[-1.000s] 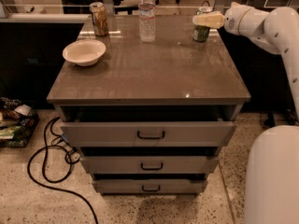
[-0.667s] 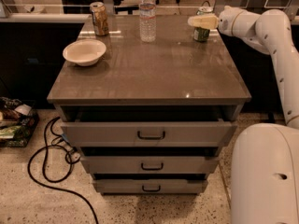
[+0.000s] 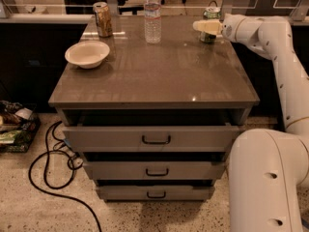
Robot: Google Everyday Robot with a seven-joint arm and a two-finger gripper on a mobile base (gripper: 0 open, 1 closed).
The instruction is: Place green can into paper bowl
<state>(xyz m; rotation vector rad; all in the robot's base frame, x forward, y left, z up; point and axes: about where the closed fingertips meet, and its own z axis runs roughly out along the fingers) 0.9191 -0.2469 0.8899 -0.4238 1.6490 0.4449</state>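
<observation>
- Green drink can with a silver top [image 3: 211, 13] stands upright at the far right corner of the grey-brown cabinet top [image 3: 159, 76], well apart from the bowl.
- The robot's cream two-finger gripper [image 3: 202, 27] is level with the green can's middle and crosses in front of it, so only the can's top and base show.
- Whether the gripper is spread or pinching the can, I cannot tell.
- The white arm [image 3: 277, 47] reaches in from the right, over the table's right edge.
- The shallow round cream-white paper bowl [image 3: 87, 53] sits near the far left corner, with nothing in it.
- A gold-brown can [image 3: 102, 19] stands just behind the bowl.
- A clear plastic water bottle [image 3: 152, 14] stands upright at the far edge, between the two cans.
- All three grey drawers [image 3: 154, 139] are pulled slightly out.
</observation>
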